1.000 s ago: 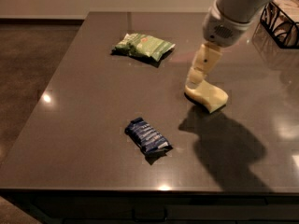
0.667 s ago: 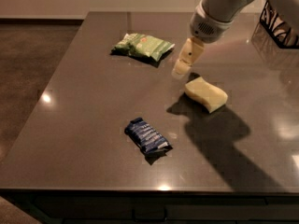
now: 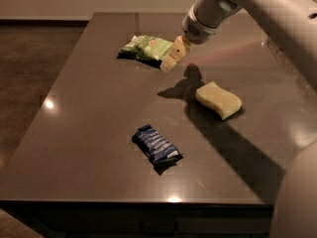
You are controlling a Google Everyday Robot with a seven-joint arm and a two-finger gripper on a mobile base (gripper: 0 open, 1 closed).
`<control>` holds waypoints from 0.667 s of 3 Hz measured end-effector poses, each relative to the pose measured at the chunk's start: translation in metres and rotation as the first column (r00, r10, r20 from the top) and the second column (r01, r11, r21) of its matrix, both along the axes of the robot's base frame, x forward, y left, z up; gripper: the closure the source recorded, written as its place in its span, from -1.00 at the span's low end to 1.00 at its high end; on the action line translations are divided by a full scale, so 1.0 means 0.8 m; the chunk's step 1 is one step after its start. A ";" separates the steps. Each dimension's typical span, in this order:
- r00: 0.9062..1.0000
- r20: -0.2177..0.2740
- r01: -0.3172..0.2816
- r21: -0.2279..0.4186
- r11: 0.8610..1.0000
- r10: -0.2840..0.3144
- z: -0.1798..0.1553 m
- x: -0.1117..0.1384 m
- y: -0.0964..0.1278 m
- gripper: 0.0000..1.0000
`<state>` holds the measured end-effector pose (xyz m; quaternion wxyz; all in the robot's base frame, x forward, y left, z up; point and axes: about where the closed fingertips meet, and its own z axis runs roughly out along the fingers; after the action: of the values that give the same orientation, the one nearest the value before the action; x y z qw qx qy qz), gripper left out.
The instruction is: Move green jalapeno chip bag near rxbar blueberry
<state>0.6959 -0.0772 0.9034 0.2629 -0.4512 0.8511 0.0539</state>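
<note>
The green jalapeno chip bag (image 3: 145,48) lies flat at the far middle of the dark table (image 3: 89,128). The rxbar blueberry (image 3: 156,144), a dark-blue wrapped bar, lies nearer the front, well apart from the bag. My gripper (image 3: 172,57) hangs from the white arm (image 3: 233,4) at the bag's right end, just above the table, its cream fingers overlapping the bag's edge in the camera view.
A pale yellow wavy sponge (image 3: 218,99) lies right of centre, between the bag and the table's right side. The arm's shadow runs across the table from the sponge toward the front right. The table's front edge is close in front of the blue bar.
My gripper has moved left and farther back, from above the sponge to the right end of the green bag. The bag, bar and sponge have not moved.
</note>
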 end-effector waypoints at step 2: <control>0.998 0.029 0.056 0.066 0.996 -0.058 -0.032 0.068 0.048 -1.00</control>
<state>0.7506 -0.0386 0.8780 0.2920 -0.4186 0.8573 0.0670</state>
